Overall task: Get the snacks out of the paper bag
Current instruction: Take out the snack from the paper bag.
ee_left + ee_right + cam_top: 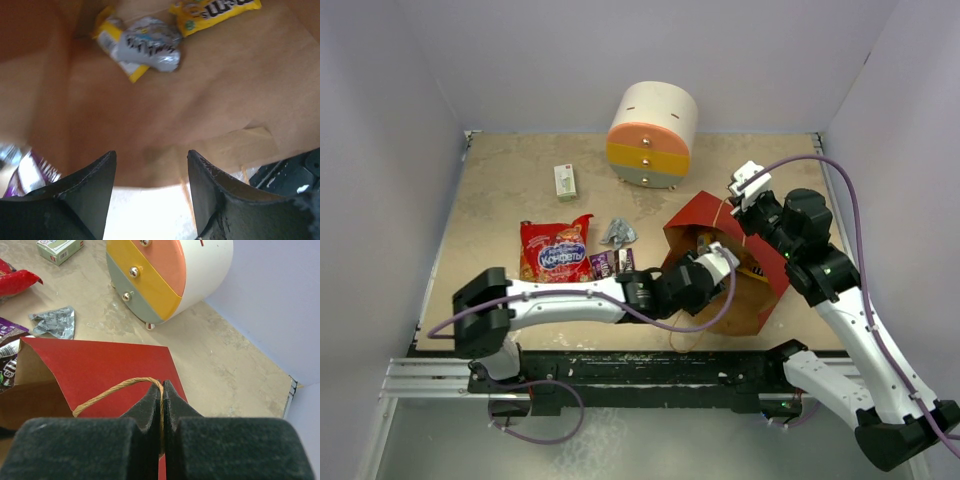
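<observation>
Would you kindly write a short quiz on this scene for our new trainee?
1. True or false: the right gripper is shut on the handle of the paper bag.
2. Where does the red chip bag lie? A inside the paper bag; B on the table; C in the right gripper.
3. Fill in: the left gripper, inside the paper bag, is ____ and holds nothing.
Key: 1 true; 2 B; 3 open.
</observation>
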`<state>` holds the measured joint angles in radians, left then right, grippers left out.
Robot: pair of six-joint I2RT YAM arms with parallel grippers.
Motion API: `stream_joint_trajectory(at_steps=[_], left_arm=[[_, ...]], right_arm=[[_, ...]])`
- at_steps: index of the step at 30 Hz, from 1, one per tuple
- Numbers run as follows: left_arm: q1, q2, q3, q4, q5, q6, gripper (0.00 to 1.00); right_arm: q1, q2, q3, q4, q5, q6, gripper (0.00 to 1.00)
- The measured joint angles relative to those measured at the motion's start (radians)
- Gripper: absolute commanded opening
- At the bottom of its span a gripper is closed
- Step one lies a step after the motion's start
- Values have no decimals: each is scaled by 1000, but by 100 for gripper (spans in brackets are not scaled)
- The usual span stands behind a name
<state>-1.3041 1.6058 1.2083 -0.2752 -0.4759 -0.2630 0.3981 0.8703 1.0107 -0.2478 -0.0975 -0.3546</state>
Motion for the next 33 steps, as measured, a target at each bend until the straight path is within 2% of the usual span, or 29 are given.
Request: stream_joint_trajectory(at_steps=[7, 13, 20, 24, 27, 30, 33], left_arm=[[-5, 212, 63, 157, 66, 181, 58], [2, 385, 155, 224, 55, 282, 70], [40, 511, 214, 264, 29, 377, 74], [71, 565, 289, 267, 13, 431, 73], [91, 601, 347, 266, 2, 452, 63], [109, 619, 375, 247, -4, 457, 39], [119, 622, 383, 224, 8, 462, 21]], right_arm=[[0, 0, 0, -2, 0, 4, 0], [0, 0, 0, -9, 1, 4, 0], [0, -14, 0, -42, 5, 3, 0], [0, -23, 0, -53, 9, 4, 0], [0, -24, 0, -54, 9, 3, 0], [0, -24, 1, -54, 9, 3, 0], [0, -23, 5, -55, 8, 3, 0]])
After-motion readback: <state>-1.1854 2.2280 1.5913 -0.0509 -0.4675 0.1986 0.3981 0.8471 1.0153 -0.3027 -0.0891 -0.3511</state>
